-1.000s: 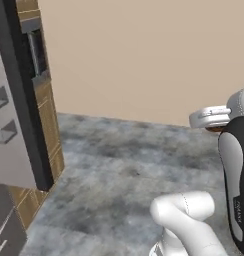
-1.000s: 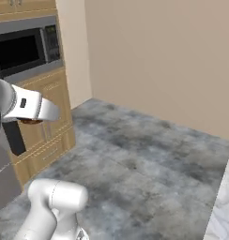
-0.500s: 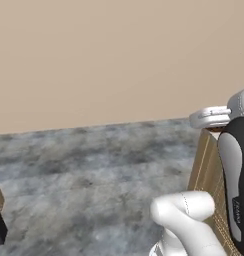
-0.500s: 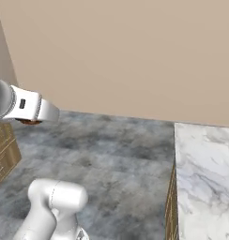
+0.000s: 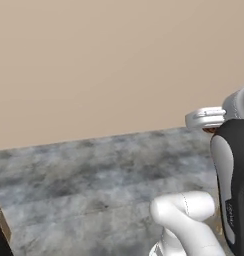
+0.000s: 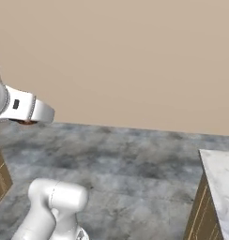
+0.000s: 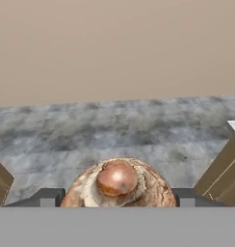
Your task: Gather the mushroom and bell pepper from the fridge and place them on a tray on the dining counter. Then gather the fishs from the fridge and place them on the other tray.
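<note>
One brown mushroom [image 7: 118, 185] sits pinched in the hand [image 7: 118, 197], its domed cap and pale stem facing the hand camera at 6 o'clock of that view. Two dark finger tips [image 7: 48, 197] flank it at 9 and 3 o'clock, each touching its side, so the jaws stand wide yet closed on the mushroom rather than spread free.

From the hand view, grey mottled floor [image 7: 114, 130] runs across the middle, and a plain tan wall [image 7: 114, 43] rises behind it at 12 o'clock. At 3 o'clock of that view stands the tan side of the dining surface [image 7: 225, 169], with a small white corner of its top showing at the edge. A tan cabinet corner [image 7: 0, 185] shows at 8 o'clock.

In the right base view, the dining surface [image 6: 222, 183] lies at 4 o'clock, its white-grey marbled top above a tan side, well apart from the arm. The white wrist of the arm reaches in at 9 o'clock of that view, with a sliver of brown showing under it; whether that is the mushroom cannot be told there.

In the left base view, the wrist is at 3 o'clock, above the grey floor [image 5: 94, 185], with the tan wall [image 5: 104, 65] behind.
</note>
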You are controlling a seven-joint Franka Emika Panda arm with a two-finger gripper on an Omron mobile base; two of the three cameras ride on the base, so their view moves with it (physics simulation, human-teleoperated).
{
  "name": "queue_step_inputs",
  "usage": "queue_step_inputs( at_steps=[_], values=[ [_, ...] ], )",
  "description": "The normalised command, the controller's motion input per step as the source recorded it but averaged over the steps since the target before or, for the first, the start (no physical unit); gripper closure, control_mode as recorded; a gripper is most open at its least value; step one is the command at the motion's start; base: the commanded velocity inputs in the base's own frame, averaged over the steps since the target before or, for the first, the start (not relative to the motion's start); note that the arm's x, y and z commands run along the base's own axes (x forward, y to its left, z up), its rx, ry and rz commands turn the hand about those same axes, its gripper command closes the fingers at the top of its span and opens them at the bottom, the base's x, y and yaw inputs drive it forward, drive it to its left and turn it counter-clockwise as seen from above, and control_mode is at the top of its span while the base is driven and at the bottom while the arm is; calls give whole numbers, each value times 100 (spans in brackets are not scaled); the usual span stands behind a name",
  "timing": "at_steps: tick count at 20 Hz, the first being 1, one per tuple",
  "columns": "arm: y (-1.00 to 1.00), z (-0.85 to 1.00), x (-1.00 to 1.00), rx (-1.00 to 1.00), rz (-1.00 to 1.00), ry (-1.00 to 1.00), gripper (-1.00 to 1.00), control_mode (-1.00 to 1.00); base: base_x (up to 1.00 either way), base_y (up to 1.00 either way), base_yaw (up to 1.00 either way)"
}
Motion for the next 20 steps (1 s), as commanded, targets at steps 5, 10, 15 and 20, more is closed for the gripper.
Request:
queue_step_inputs(
  at_steps=[5,10,15,20],
  values=[
    [0,0,0,0,0,0,100,100,100,6,0],
    [0,0,0,0,0,0,100,100,100,0,0],
    [0,0,0,0,0,0,100,100,100,8,-10],
    [0,0,0,0,0,0,100,100,81,30,-49]
  ],
)
